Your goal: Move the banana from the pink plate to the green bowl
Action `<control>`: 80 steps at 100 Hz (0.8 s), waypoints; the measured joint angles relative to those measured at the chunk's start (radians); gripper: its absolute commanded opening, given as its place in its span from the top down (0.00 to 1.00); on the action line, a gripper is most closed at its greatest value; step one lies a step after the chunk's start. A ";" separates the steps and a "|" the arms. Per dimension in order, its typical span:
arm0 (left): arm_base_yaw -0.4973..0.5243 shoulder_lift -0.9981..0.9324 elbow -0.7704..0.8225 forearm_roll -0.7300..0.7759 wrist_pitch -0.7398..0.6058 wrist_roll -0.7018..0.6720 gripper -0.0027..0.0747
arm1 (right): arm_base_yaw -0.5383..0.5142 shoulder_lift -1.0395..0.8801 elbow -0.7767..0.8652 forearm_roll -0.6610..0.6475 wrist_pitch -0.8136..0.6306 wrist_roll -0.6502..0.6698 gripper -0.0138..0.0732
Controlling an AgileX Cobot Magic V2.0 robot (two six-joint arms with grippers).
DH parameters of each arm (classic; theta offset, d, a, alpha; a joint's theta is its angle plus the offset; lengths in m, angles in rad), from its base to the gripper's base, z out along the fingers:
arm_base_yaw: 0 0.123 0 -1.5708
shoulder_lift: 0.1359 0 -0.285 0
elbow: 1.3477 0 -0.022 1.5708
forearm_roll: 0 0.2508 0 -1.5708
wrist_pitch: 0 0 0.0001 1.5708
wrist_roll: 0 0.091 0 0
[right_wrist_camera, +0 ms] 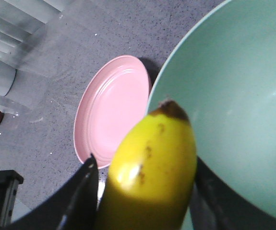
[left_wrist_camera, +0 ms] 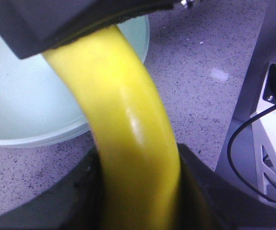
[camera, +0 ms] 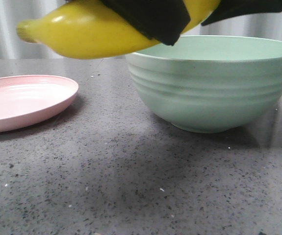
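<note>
Front view: banana (camera: 82, 32) is airborne, its stem end outside the bowl (camera: 214, 93) rim on the plate (camera: 23, 100) side and well clear of the plate. Wrist views: left tool (left_wrist_camera: 138, 191) and right tool (right_wrist_camera: 145, 191) each look clamped on it. Judgement: shift further over the bowl's middle, lower inside the rim, then part both tools together, or the smooth banana may swing and drop onto the counter (camera: 131, 186).

Both claws, left (left_wrist_camera: 138, 191) and right (right_wrist_camera: 145, 196), clamp the banana (camera: 82, 32) aloft.
</note>
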 measured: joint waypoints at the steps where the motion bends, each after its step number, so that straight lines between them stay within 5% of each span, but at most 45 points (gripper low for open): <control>1: 0.000 0.000 0.000 0.000 0.000 0.005 0.94 | 0.000 0.000 0.001 0.003 0.000 0.000 0.66; 16: 0.000 0.005 0.002 0.006 -0.020 0.016 0.70 | 0.002 0.000 -0.003 0.022 -0.011 0.019 0.92; 38: 0.000 0.006 -0.002 0.013 -0.041 0.026 0.47 | 0.002 0.000 -0.003 0.011 -0.015 0.011 0.92; 63: 0.000 -0.045 -0.046 0.078 -0.071 0.030 0.44 | 0.002 -0.040 -0.001 -0.046 -0.052 -0.039 0.92; 80: 0.000 -0.082 -0.068 0.083 -0.079 0.030 0.44 | 0.002 -0.102 -0.001 -0.216 -0.177 -0.041 0.92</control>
